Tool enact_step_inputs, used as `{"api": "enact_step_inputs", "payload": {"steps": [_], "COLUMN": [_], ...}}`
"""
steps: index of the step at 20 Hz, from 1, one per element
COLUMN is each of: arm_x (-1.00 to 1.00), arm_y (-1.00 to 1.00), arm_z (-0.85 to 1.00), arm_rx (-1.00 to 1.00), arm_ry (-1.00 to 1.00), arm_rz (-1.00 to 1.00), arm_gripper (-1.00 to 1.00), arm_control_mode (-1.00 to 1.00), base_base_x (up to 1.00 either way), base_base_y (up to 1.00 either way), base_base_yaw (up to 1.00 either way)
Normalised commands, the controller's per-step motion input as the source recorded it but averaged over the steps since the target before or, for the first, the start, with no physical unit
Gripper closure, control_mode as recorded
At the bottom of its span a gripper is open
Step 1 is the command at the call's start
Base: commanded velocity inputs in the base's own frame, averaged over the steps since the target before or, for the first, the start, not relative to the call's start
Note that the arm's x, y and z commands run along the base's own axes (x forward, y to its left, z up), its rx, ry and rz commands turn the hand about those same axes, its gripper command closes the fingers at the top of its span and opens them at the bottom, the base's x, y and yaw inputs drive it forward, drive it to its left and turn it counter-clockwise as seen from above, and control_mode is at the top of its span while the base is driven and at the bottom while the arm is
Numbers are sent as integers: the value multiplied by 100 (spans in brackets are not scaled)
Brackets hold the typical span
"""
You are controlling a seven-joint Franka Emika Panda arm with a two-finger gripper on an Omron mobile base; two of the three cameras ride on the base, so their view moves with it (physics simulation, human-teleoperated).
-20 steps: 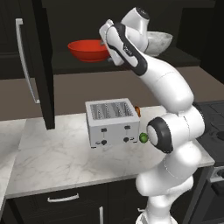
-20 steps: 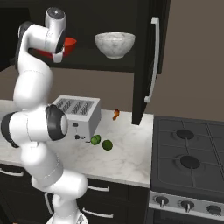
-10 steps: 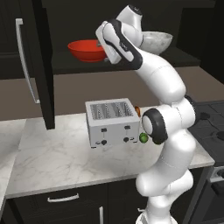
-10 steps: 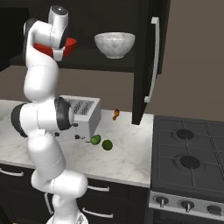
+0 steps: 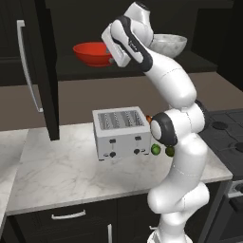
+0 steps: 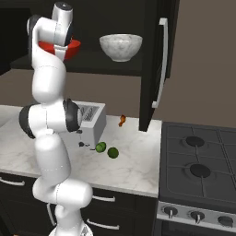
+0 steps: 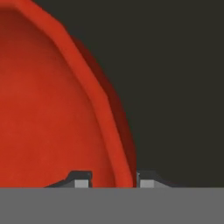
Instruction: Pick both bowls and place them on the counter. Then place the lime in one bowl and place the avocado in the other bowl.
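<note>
pincer point(image 7: 112, 179) astride red bowl point(image 5: 93, 53) rim on shelf point(image 5: 85, 71), grip unconfirmed; white bowl point(image 5: 167, 45) adjacent; toaster point(image 5: 121, 133) on bench point(image 5: 57, 171); no legible markings.

No text, label, brand, number or sign can be read on anything shown in the three views.

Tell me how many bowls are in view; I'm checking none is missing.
2. The red bowl sits on the dark shelf, its rim between the gripper fingers; the white marbled bowl stands beside it.
</note>
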Motion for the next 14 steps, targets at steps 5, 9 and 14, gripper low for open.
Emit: {"api": "enact_step_inputs", "payload": {"steps": [5, 9, 14], "arm_x": [-11, -31, -54], "arm_y": [0, 0, 0], "arm_z": [-11, -1, 0], "arm_rx": [0, 0, 0], "arm_ry": [12, 2, 0], "arm_rz": [0, 0, 0], "arm_gripper": [100, 100, 100], "arm_control_mode": [-100, -100, -100], "base_base_x": [0, 0, 0], "base_base_y": [0, 0, 0], "base_base_yaw": [0, 0, 0]}}
